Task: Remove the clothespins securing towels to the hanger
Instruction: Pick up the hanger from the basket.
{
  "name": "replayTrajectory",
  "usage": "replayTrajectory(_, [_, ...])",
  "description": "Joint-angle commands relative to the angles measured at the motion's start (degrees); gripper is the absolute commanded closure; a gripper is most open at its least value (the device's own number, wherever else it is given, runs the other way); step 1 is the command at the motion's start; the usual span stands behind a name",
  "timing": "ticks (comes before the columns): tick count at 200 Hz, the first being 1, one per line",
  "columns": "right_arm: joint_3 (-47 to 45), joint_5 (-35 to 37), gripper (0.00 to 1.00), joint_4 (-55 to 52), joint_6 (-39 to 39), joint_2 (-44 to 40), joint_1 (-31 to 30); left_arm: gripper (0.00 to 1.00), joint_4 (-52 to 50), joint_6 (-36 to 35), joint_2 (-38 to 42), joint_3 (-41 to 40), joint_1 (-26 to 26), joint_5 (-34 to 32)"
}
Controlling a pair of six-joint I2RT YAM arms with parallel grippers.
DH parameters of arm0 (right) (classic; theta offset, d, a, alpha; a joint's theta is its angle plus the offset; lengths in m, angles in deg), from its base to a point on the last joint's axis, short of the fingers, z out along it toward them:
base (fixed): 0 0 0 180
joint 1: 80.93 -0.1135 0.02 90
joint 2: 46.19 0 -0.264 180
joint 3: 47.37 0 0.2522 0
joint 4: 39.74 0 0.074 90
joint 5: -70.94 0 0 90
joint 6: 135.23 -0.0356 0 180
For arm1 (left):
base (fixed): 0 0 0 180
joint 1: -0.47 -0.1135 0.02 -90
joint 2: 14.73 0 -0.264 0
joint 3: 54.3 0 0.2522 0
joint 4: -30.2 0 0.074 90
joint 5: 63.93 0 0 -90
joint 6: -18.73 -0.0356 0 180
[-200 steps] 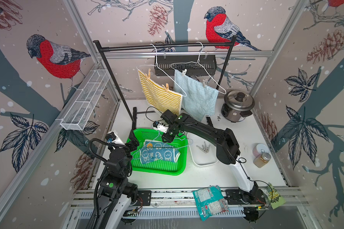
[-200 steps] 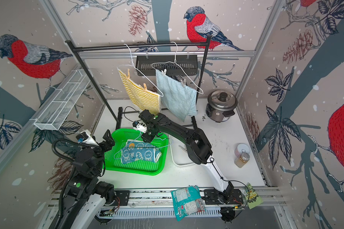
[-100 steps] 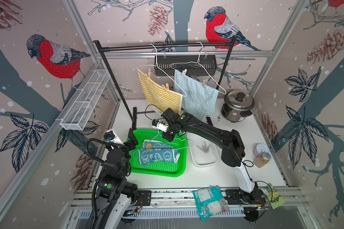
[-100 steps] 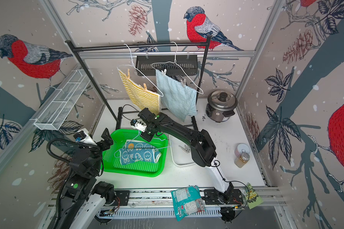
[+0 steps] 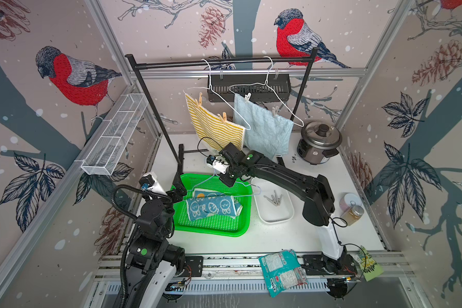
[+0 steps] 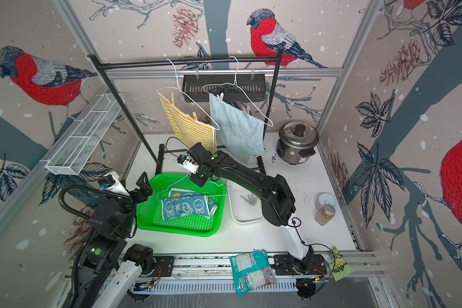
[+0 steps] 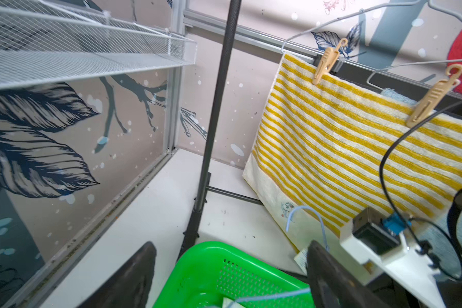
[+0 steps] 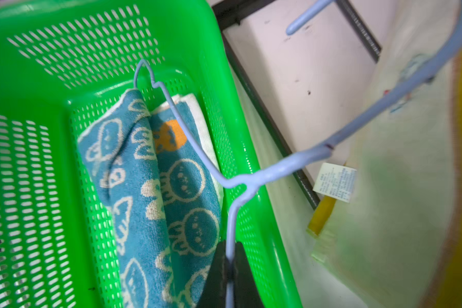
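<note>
My right gripper (image 8: 231, 248) is shut on the wire of a light-blue hanger (image 8: 278, 170) and holds it over the green basket (image 5: 211, 232). Folded in the basket lies the teal towel (image 5: 211, 206) with white figures. On the rack, two tan clothespins (image 5: 199, 98) (image 5: 223, 117) pin the yellow-striped towel (image 5: 216, 128) to a white hanger. Two pale clothespins (image 5: 247, 97) (image 5: 275, 111) hold the light-blue towel (image 5: 264, 130). Several loose clothespins (image 5: 274, 198) lie in a white tray. My left gripper (image 5: 178, 186) is open and empty at the basket's far left corner.
The black rack rail (image 5: 219, 62) spans the back, and its post stands by the basket. A rice cooker (image 5: 319, 141) sits back right and a jar (image 5: 354, 214) at the right. On the left wall hangs a white wire shelf (image 5: 115, 136). A snack bag (image 5: 283, 269) lies at the front.
My right gripper has closed onto the blue hanger's wire. My left gripper has risen slightly at the basket's far left corner, staying open.
</note>
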Motion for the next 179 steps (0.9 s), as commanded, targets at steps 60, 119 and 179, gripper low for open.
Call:
replayTrajectory(60, [-10.2,1.9,1.0,10.7,-9.3,-16.7,-1.3,0.14,-3.6,39.7,3.2,-2.9,-0.1,19.9])
replayTrajectory(119, [-16.6,3.4,1.0,17.3,-12.0,-23.2,-3.0,0.18,6.5,59.0,-3.3,-9.6,-0.1,36.3])
replayTrajectory(179, [-19.5,3.0,1.0,20.1,-11.9,-25.0,-3.3,0.2,17.2,66.3,-8.7,-13.6,-0.1,39.1])
